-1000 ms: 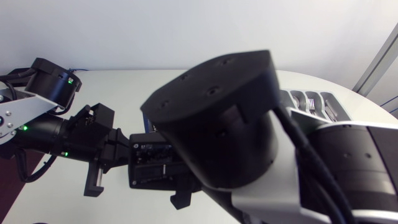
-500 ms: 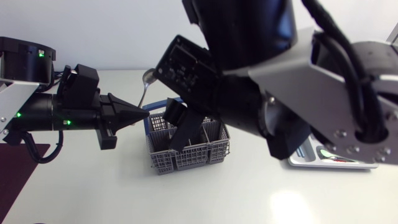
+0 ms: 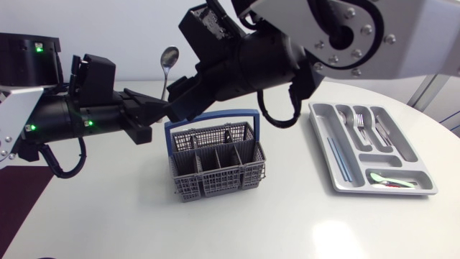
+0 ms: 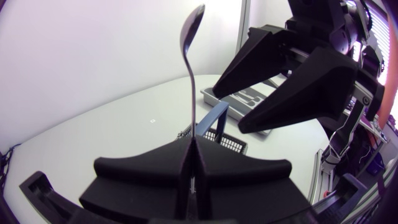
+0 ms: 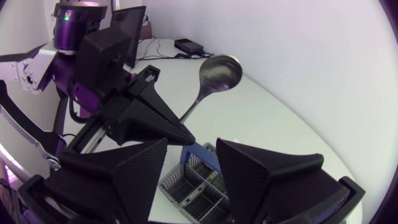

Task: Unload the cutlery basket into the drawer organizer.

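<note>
One spoon (image 3: 169,57) stands upright in the air above the worktop (image 3: 287,223). Its handle is pinched between the closed fingers of the left gripper (image 3: 165,109), and its bowl points up. The right gripper (image 5: 191,143) hangs just beside the spoon with its two fingers spread apart, holding nothing. One grey wire cutlery basket (image 3: 215,183) with a blue handle sits on the worktop below both grippers. One grey drawer organizer (image 3: 322,147) lies well apart from the basket, on the right arm's side. Its upper compartments hold a few silver pieces, forks among them, too small to count. A greenish piece lies in its lowest compartment. The worktop is plain white with a rounded edge.
</note>
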You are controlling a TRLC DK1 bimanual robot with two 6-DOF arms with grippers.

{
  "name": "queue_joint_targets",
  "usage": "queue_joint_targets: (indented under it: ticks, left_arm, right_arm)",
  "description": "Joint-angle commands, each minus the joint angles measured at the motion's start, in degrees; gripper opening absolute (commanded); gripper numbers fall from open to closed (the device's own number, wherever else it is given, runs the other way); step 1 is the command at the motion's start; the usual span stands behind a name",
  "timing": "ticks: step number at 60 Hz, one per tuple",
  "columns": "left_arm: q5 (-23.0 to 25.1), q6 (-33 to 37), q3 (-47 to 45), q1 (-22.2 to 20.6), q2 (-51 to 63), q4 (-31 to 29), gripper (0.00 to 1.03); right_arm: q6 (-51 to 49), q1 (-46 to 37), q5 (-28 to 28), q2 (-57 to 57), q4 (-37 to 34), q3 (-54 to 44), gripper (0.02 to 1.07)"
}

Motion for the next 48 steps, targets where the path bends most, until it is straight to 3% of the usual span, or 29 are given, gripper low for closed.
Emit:
queue_joint_targets:
  ticks: [1,32,48]
  left_arm:
    - [-1.40,-2.38,-0.51,-1.29,1.31,1.68,0.03]
    - [-4.04,-7.92,0.19,-2.78,3.68,7.22,0.03]
    - [-4.30,-8.53,0.63,-2.87,5.18,8.54,0.03]
  right_arm:
    - [3.79,-0.87,-2.18,2.21,-0.81,2.57,0.56]
    - [11.08,-6.32,-12.03,8.45,-0.20,9.87,0.40]
    - [11.70,-5.97,-12.73,9.95,-0.46,11.80,0.28]
